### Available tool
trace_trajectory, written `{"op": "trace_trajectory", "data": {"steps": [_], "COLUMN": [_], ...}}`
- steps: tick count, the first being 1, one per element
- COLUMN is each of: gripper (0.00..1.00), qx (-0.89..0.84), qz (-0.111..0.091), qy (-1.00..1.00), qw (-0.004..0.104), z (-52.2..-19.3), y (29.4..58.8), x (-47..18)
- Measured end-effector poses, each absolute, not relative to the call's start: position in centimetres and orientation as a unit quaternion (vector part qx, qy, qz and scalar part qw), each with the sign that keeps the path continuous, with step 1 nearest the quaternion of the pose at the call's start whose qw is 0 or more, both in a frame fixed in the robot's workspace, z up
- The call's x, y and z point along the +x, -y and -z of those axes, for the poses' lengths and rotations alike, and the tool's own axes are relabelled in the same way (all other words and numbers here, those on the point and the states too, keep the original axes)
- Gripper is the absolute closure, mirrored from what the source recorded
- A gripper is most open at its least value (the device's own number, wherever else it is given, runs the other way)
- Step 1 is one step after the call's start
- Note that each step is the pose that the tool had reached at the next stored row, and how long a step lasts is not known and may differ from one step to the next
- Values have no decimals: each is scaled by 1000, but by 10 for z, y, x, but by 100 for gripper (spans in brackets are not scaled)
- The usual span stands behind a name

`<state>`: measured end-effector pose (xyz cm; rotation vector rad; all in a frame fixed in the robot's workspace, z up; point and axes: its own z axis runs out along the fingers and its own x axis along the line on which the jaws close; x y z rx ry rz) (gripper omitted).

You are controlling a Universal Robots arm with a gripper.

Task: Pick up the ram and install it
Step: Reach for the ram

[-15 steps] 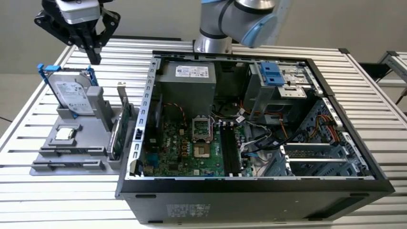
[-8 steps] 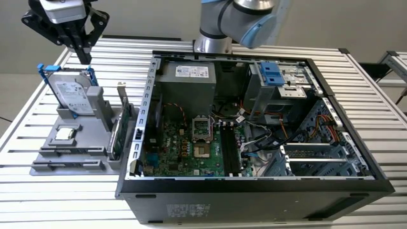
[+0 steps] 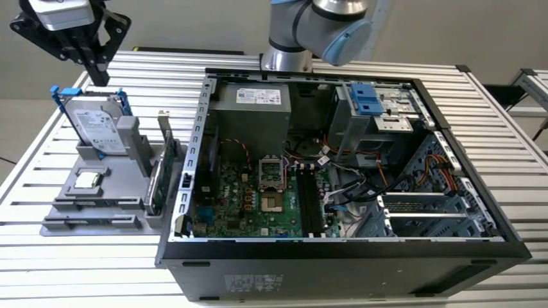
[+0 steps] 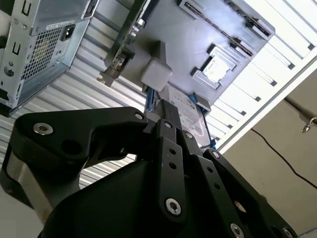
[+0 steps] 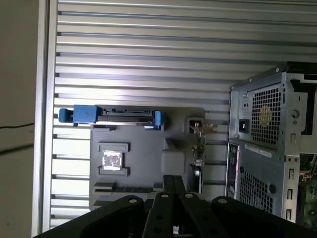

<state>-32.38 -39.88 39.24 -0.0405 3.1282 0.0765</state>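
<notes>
The gripper (image 3: 97, 77) hung in the air at the exterior view's left, over the slatted bench (image 3: 51, 269) and above the grey holder (image 3: 120, 186), touching nothing. Its dark fingers (image 4: 171, 158) were pressed together with no gap showing, and they held nothing.

On the holder a hard drive (image 3: 96, 131) in a blue frame stood upright on its edge, nearest of all the parts to the fingertips yet apart from them. Just in front of it a small square chip (image 3: 89, 180) lay flat in its recess. Along the holder's side toward the computer case (image 3: 342, 250), a green card (image 3: 174, 160) with a metal bracket stood on its edge.

The ram could not be picked out for certain. The long narrow slots (image 3: 92, 222) at the holder's near end showed only as dark strips, and what sat in them could not be told. The same went for the black memory slots (image 3: 310, 199) on the main board (image 3: 244, 192) inside the case.

The case lay on its side on the bench, just beside the holder, with its open side up. The arm (image 3: 321, 25) rose behind it. In the first wrist view the case's perforated rear panel (image 5: 262, 129) stood close beside the card.
</notes>
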Motion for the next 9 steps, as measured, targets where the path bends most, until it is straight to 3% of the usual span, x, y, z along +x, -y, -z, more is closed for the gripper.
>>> {"op": "trace_trajectory", "data": {"steps": [9], "gripper": [100], "qx": [-13], "qz": [-24], "qy": [-1000], "qw": [5], "z": [-392], "y": [399], "x": [-345]}}
